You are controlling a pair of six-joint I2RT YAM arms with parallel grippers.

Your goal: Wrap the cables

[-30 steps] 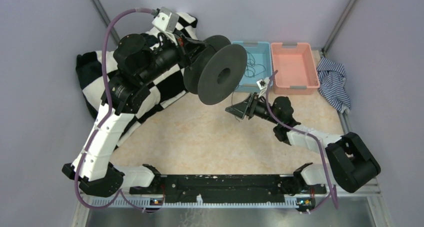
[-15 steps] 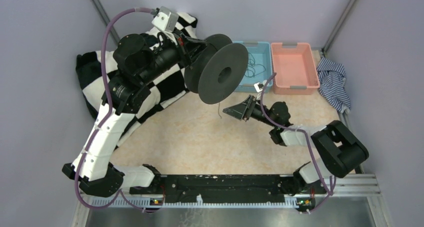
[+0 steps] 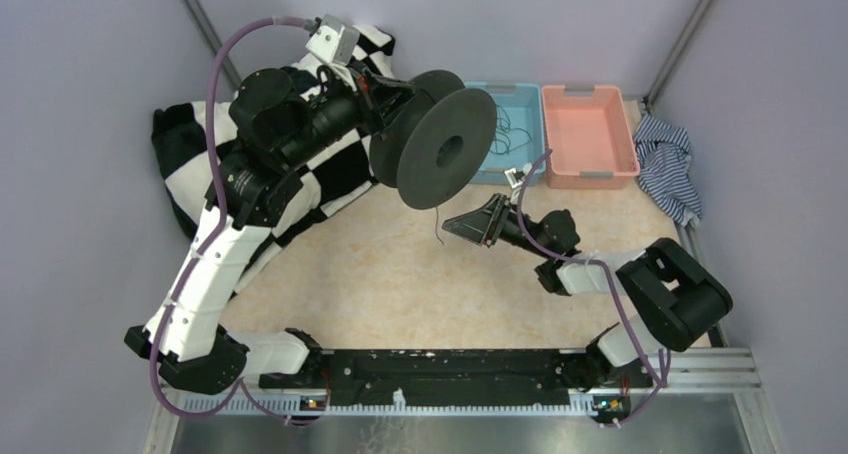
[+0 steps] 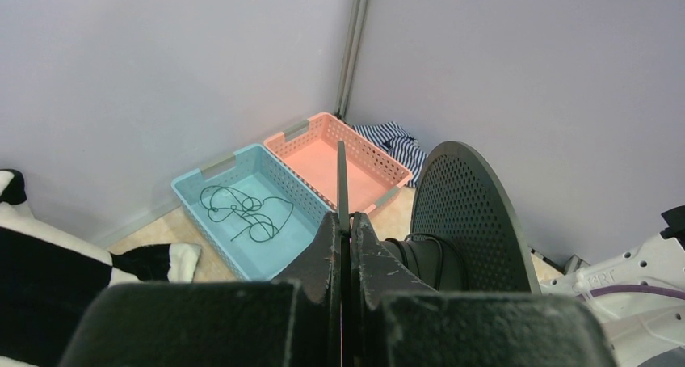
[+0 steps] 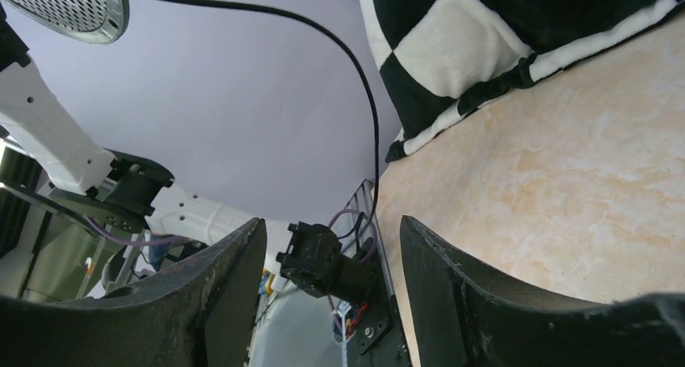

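Loose cable [image 3: 437, 226] hangs just below spool [image 3: 445, 149]; more cables [image 4: 246, 213] lie in blue bin [image 4: 214, 166] behind spool. Right tool [image 3: 462, 224] has moved in under spool, beside the cable, released, holding nothing. Left tool [image 4: 343, 229] clenched on spool flange. Judgement: pickup next.

Thin black cable [image 5: 355, 60] off the spool [image 5: 73, 7], beside checkered cloth [image 5: 501, 44], above the parted tool [image 5: 331, 225].
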